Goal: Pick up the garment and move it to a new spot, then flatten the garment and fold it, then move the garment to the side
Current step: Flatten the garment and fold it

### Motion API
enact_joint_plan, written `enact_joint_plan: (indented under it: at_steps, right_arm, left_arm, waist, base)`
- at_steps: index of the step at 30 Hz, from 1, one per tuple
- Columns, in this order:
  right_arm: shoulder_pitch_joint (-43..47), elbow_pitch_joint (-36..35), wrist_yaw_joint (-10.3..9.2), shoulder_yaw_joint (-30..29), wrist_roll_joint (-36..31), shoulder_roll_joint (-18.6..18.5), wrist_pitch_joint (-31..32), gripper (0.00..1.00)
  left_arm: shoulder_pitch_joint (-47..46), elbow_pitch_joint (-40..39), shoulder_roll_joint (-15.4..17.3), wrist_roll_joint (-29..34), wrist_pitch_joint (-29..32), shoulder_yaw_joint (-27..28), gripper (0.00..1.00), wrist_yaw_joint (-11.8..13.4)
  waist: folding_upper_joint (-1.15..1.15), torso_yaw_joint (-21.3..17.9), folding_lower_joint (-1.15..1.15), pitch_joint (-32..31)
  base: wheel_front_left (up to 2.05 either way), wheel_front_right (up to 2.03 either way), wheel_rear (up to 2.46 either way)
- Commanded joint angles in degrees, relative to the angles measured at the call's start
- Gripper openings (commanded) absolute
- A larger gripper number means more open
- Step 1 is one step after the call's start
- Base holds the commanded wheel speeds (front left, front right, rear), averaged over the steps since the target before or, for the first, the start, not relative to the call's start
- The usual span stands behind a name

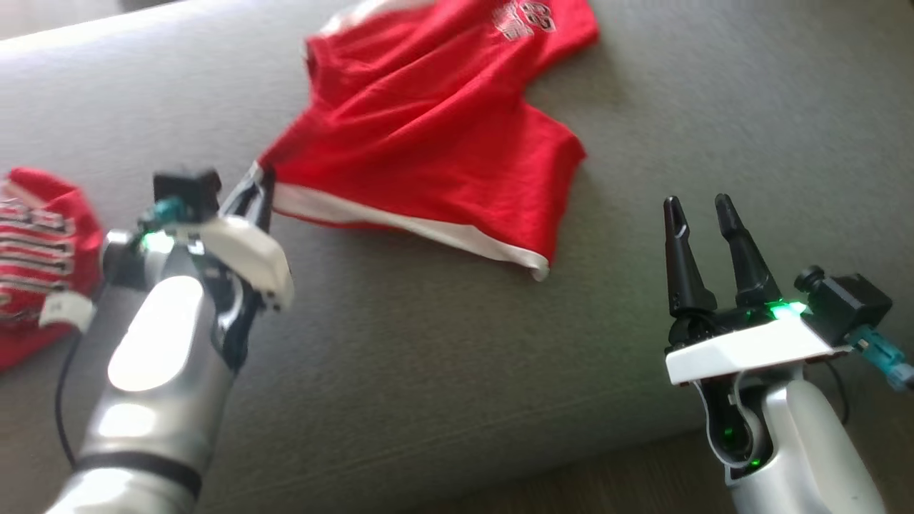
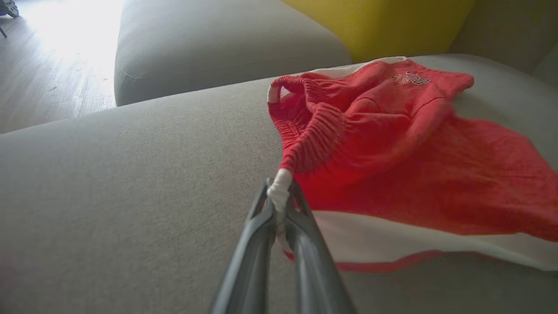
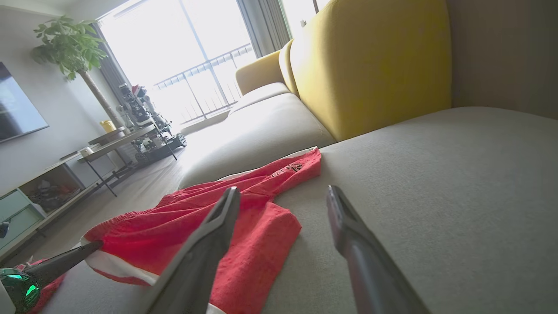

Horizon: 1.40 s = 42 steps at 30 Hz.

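The left gripper is pinching the white-trimmed corner of the crumpled red knit shorts lying on the grey woven sofa cushion; the right gripper is hovering beside them, fingers apart.

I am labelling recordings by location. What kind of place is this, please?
Probably a home living room: a grey sofa with a yellow back cushion, a potted plant by a large bright window, and a television on the wall.
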Motion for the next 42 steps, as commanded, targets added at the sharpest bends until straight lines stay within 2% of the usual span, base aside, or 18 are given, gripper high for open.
enact_joint_plan:
  at_steps: [1,7,14,15,16,22,28,31,36,42]
  right_arm:
    - [0.52,-1.39,-0.01,1.13,-0.47,0.27,-0.37,1.0]
    - [0.79,0.0,-0.01,1.06,-1.45,0.27,-0.37,1.0]
    - [0.45,1.59,-0.01,0.82,-1.87,0.27,-0.37,1.0]
    - [0.42,1.97,-0.01,0.81,-1.92,0.27,-0.37,1.0]
    - [0.39,2.36,-0.01,0.78,-1.98,0.27,-0.37,1.0]
    - [0.36,3.23,-0.01,0.23,-2.05,0.27,-0.37,1.0]
    - [1.52,1.77,-0.01,-1.36,-2.68,0.27,-0.37,1.0]
    - [2.54,1.65,-0.01,-2.35,-3.46,0.27,-0.37,1.0]
    - [4.32,2.3,-0.01,-2.97,-3.51,0.27,-0.37,1.0]
    - [5.26,3.14,-0.01,-3.57,-3.92,0.27,-0.18,1.0]
  left_arm:
    - [-0.33,-2.63,1.61,-0.56,-0.12,2.3,0.0,0.34]
    - [6.56,-6.91,1.36,-1.93,1.06,2.41,0.0,1.73]
    - [11.88,-9.9,0.81,-1.92,2.34,1.16,0.0,3.06]
    - [12.52,-10.27,0.76,-1.68,2.33,0.86,0.42,3.4]
    - [13.06,-10.65,0.7,-1.43,2.19,0.59,1.0,3.8]
    - [15.8,-14.86,-0.5,-2.35,-1.91,2.42,1.0,7.59]
    - [20.65,-23.95,-1.29,-2.15,-4.72,5.41,1.0,11.18]
    - [24.1,-30.1,-1.2,0.47,-4.85,6.49,1.0,12.69]
    - [31.28,-36.83,-2.89,2.18,-4.88,8.1,1.0,12.59]
    - [34.88,-39.57,-4.72,3.16,-4.89,8.72,1.0,11.53]
  waist:
    - [0.0,2.9,0.0,-2.19]
    - [0.0,5.92,0.0,-3.17]
    - [0.0,6.98,0.0,-3.61]
    - [0.0,7.04,0.0,-3.72]
    - [0.0,7.09,0.0,-3.85]
    - [0.0,7.55,0.0,-5.31]
    - [0.0,9.38,0.0,-6.55]
    - [0.0,10.39,0.0,-7.06]
    - [0.0,11.56,0.0,-7.99]
    - [0.0,13.36,0.0,-8.64]
  base:
    - [0.0,0.0,0.0]
    - [0.0,0.0,0.0]
    - [0.0,0.0,0.0]
    - [0.0,0.0,0.0]
    - [0.0,0.0,0.0]
    - [0.0,0.0,0.0]
    - [0.0,0.0,0.0]
    - [0.0,0.0,0.0]
    - [0.0,0.0,0.0]
    - [0.0,0.0,0.0]
